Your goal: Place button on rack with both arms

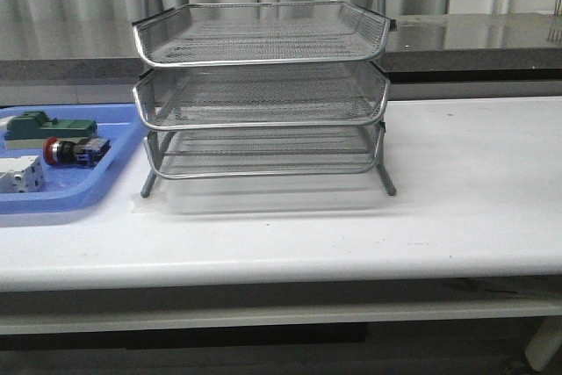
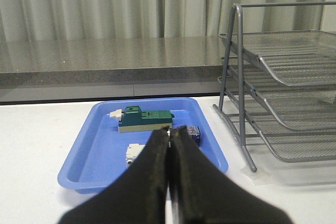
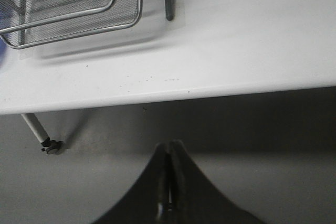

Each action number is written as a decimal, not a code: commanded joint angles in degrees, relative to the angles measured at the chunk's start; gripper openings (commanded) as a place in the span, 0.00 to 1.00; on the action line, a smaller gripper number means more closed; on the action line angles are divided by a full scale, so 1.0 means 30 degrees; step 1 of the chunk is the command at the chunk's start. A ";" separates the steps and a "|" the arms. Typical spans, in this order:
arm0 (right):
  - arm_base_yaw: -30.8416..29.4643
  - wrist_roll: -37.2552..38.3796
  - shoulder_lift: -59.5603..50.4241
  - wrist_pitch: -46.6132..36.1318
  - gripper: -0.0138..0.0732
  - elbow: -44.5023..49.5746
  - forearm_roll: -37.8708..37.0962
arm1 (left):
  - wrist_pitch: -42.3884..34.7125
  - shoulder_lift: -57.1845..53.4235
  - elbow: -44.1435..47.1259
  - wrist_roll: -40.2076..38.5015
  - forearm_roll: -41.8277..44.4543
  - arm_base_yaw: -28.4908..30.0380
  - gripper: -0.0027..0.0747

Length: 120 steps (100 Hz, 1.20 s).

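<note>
Nothing is done yet: the button (image 1: 68, 151) lies in the blue tray (image 1: 110, 173) beside the rack (image 1: 263, 94). Left claw (image 2: 169, 132) and right claw (image 3: 169, 148) are both closed, holding nothing.

The front view looks level and forward across the desk (image 1: 457, 208), facing the rack (image 1: 261, 94) squarely from close by, with the tray (image 1: 105, 177) at the left edge. The left wrist view sits low over the desk's left part, facing the far curtain; it shares the tray (image 2: 100, 145) and the rack's (image 2: 283, 93) left side with the front view. The right wrist view looks down from beyond the desk's (image 3: 236, 40) near edge, sharing only the rack's (image 3: 79, 9) bottom corner and a leg.
</note>
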 commanded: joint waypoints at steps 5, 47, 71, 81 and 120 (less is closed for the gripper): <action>-0.0119 -0.0450 0.0405 -0.1089 0.36 -0.0697 0.1614 | -0.1489 -0.0616 0.0886 -0.0206 -0.0081 -0.0015 0.01; -0.0119 -0.4925 0.3429 -0.3901 0.64 -0.0697 0.8437 | -0.1489 -0.0616 0.0886 -0.0206 -0.0081 -0.0015 0.01; -0.0119 -1.1360 0.6802 -0.4652 0.64 -0.0736 1.5684 | -0.1489 -0.0616 0.0886 -0.0206 -0.0081 -0.0015 0.01; -0.0119 -1.4114 0.8315 -0.4516 0.64 -0.1028 1.8602 | -0.1489 -0.0616 0.0886 -0.0206 -0.0081 -0.0015 0.01; -0.0119 -1.7686 1.3356 -0.3519 0.64 -0.3672 2.2673 | -0.1489 -0.0616 0.0886 -0.0206 -0.0081 -0.0015 0.01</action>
